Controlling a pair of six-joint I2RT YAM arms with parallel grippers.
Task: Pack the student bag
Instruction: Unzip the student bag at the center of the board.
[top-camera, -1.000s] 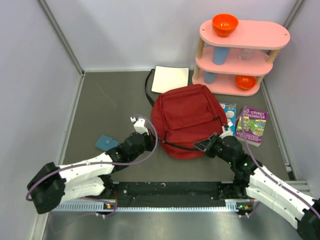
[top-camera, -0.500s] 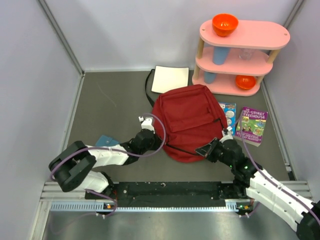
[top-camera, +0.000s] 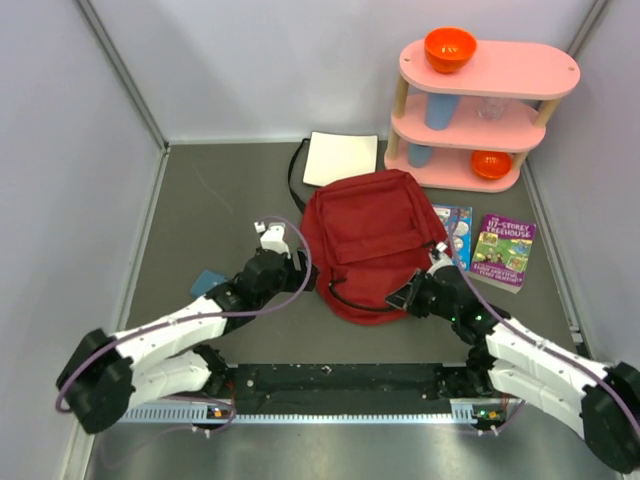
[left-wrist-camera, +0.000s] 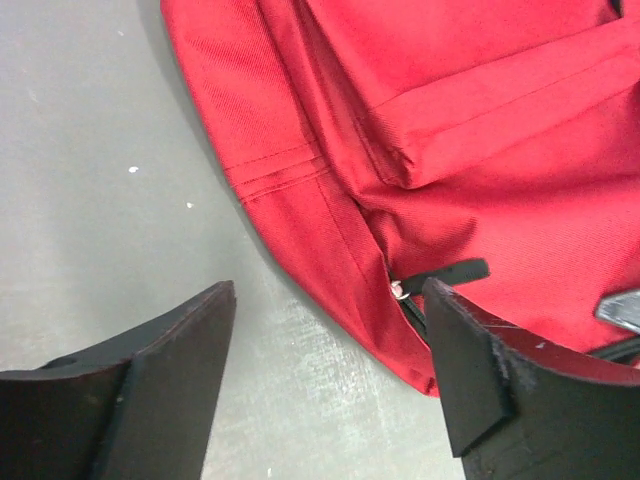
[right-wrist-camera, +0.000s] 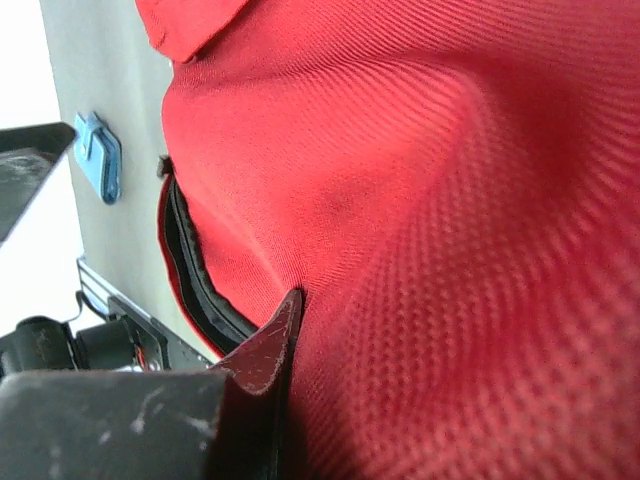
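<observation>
Bag (top-camera: 372, 235) lies flat mid-table, just in front of the pink shelf (top-camera: 480, 110), front pocket up. It's dark red cloth w/ a rounded near end, and a black strap pokes out at the far left by the white pad (top-camera: 340, 158). The near edge is rumpled, w/ a black-lined zip gap (right-wrist-camera: 195, 270) curving along it. In the L wrist view a black pull tab (left-wrist-camera: 445, 271) sits on the side seam below the pocket corner. R gripper (top-camera: 408, 296) is at the bag's near-right corner, jaws pinched tight on red cloth that bunches over its finger (right-wrist-camera: 265, 345). L gripper (left-wrist-camera: 328, 335) hangs at the bag's near-left edge, jaws spread wide, holding nothing; only table & bag rim show below. Two books (top-camera: 490, 245) lie right of the bag, the nearer one against it. A blue case (top-camera: 207, 283) lies to the left, half hidden by the L arm. Vs half a sec ago: L gripper has drawn back left off the bag's edge & its jaws have spread. The zip gap now shows as a fuller black loop, and the bag's right side sits pulled in a touch. R gripper keeps its pinch, a bit further left.
</observation>
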